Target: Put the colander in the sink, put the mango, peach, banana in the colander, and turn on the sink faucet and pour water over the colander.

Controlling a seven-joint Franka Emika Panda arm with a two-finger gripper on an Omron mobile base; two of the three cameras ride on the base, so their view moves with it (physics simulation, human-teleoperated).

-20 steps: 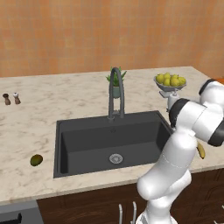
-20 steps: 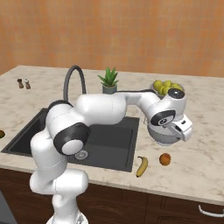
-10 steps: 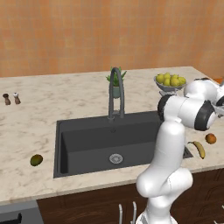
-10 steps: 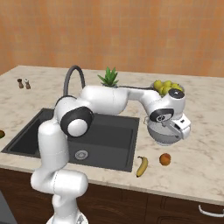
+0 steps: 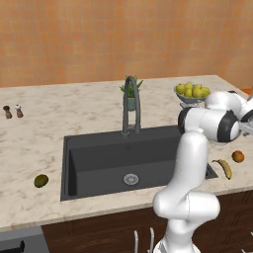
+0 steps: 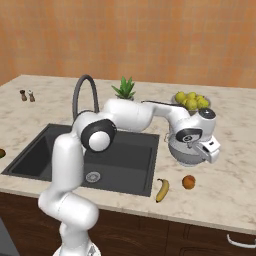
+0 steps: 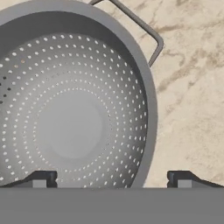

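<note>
On the counter (image 6: 235, 185) right of the sink (image 6: 30, 155), the colander (image 7: 74, 113) sits under the wide-open, empty gripper (image 7: 111, 179) (fingers straddling its rim), so closing off-centre could tip it toward the banana (image 6: 162, 190)

Marble counter (image 5: 74, 108), orange wall (image 5: 99, 34), potted plant (image 6: 124, 90) behind basin, bowl of yellow fruit (image 5: 191, 92) at right, two small shakers (image 5: 13, 111) at far left
</note>
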